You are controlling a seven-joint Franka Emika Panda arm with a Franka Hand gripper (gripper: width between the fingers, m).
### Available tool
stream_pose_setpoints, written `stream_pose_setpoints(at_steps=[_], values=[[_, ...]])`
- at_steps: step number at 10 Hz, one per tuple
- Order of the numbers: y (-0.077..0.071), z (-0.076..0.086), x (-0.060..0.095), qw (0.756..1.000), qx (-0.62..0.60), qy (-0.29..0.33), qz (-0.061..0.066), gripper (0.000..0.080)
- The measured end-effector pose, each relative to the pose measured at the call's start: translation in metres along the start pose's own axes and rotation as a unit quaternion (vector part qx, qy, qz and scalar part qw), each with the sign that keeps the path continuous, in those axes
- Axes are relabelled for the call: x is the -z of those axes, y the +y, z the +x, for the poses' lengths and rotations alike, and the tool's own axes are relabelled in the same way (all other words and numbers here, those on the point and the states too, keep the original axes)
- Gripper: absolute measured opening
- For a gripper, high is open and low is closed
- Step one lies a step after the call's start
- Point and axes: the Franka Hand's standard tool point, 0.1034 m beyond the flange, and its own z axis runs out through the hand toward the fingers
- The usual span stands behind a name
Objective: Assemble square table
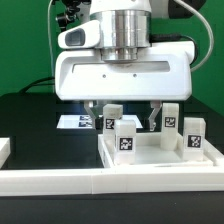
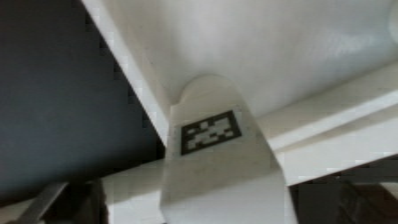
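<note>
The white square tabletop [image 1: 160,152] lies rim-up on the black table at the exterior view's right. Several short white legs with black-and-white tags stand on or by it, among them one at the back left [image 1: 113,113], one in front of it [image 1: 127,140] and two at the right [image 1: 172,118] [image 1: 193,133]. My gripper [image 1: 122,122] hangs open over the tabletop's left part, its dark fingers [image 1: 152,120] either side of the back-left leg. In the wrist view that tagged leg [image 2: 214,135] runs down between the open jaws of my gripper [image 2: 214,208], with the tabletop [image 2: 320,70] behind it.
The marker board [image 1: 74,122] lies flat behind the tabletop's left side. A long white border wall [image 1: 90,182] runs along the front, with a short piece at the exterior view's left [image 1: 4,150]. Cables hang at the back.
</note>
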Motion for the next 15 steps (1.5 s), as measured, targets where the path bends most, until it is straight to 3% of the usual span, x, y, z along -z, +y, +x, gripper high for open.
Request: stream_pose_setpoints(at_steps=[5, 8, 10, 12, 15], values=[[-0.0022, -0.0012, -0.001, 0.996, 0.085, -0.002, -0.004, 0.0648], [-0.002, -0.0012, -0.001, 0.998, 0.068, -0.001, -0.003, 0.0288], [-0.0021, -0.0012, -0.001, 0.998, 0.058, -0.001, -0.003, 0.0289], [-0.0016, -0.0006, -0.0006, 0.999, -0.037, -0.001, -0.003, 0.0289], [-0.0055, -0.0006, -0.0007, 0.974, -0.228, 0.003, -0.002, 0.029]])
